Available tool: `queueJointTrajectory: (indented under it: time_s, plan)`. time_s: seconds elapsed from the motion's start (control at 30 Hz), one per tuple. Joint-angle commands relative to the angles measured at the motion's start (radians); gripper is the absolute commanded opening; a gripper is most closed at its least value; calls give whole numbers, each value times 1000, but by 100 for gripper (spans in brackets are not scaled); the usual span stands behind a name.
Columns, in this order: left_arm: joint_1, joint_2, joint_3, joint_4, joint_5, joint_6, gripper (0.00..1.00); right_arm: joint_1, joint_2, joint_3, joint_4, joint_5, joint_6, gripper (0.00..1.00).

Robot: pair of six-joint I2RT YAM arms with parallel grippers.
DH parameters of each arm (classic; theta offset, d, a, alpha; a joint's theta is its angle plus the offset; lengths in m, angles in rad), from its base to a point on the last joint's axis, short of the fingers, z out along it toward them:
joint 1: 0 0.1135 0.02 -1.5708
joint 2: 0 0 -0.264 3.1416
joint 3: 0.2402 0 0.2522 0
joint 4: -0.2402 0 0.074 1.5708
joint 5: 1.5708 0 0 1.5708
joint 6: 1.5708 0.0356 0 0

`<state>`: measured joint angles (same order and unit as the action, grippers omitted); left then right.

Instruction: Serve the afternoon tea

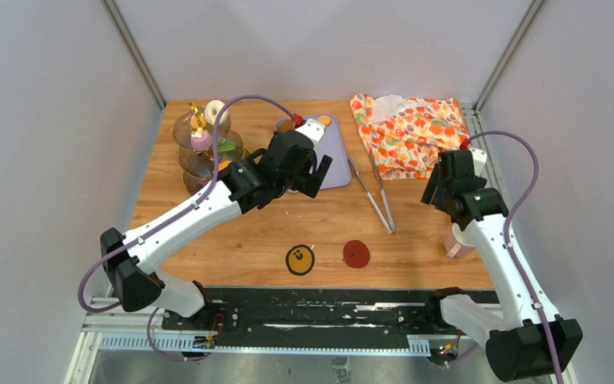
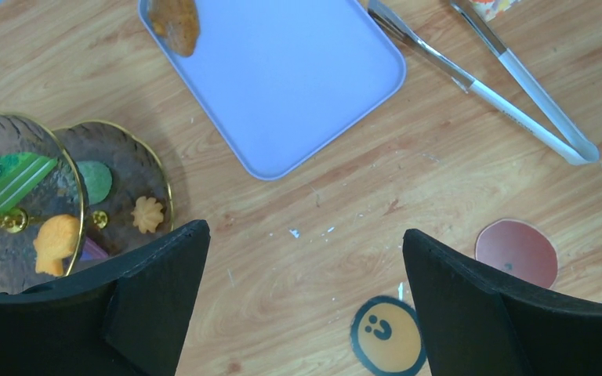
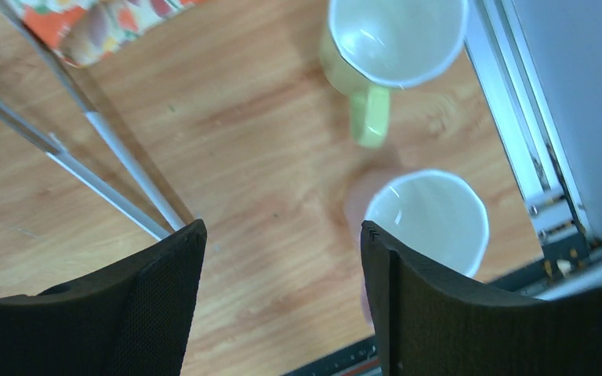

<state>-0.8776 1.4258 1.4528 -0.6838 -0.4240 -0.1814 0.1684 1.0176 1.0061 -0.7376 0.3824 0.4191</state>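
Toward the far left corner of the wooden table (image 1: 232, 240) stands the three-tier glass stand (image 1: 200, 148), with a white donut (image 1: 213, 110) up by its gold handle and, on the lower tiers, a fish-shaped orange biscuit (image 2: 55, 243), a flower-shaped biscuit (image 2: 147, 214) and a green-striped slice (image 2: 16, 178). Just beside the stand lies the lilac tray (image 2: 298, 86), with one brown pastry (image 2: 174, 23) at its far corner. The left gripper (image 2: 302, 258) hangs over bare wood between the tray and a yellow smiley disc (image 2: 388, 338), its fingers wide apart and holding nothing. A red disc (image 2: 517, 251) lies near the yellow one. Metal tongs (image 1: 377, 196) rest to the right of the tray, near a floral cloth (image 1: 408, 132). At the right edge, the right gripper (image 3: 282, 258) hovers with fingers spread and empty above a green mug (image 3: 371, 117) and a pink mug (image 3: 427, 219), both upright and close together.
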Motion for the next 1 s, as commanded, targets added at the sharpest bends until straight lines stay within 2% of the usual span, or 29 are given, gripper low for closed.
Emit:
queueJointTrajectory:
  time_s: [0.0,0.13,0.4,0.73,0.97]
  plan:
    - [-10,-38,-60,134,-26,4,98,-26,-56,-23,-183,109,110,71]
    - [-11,-12,-57,132,16,-14,98,-42,-64,-13,-172,103,43,70]
    - [-11,28,-21,92,47,9,98,-155,72,13,-69,107,-49,71]
    - [-11,28,-24,74,66,62,98,-291,211,-35,127,-40,-102,71]
    - [-11,29,-10,61,60,78,98,-343,308,-63,188,-98,-104,69]
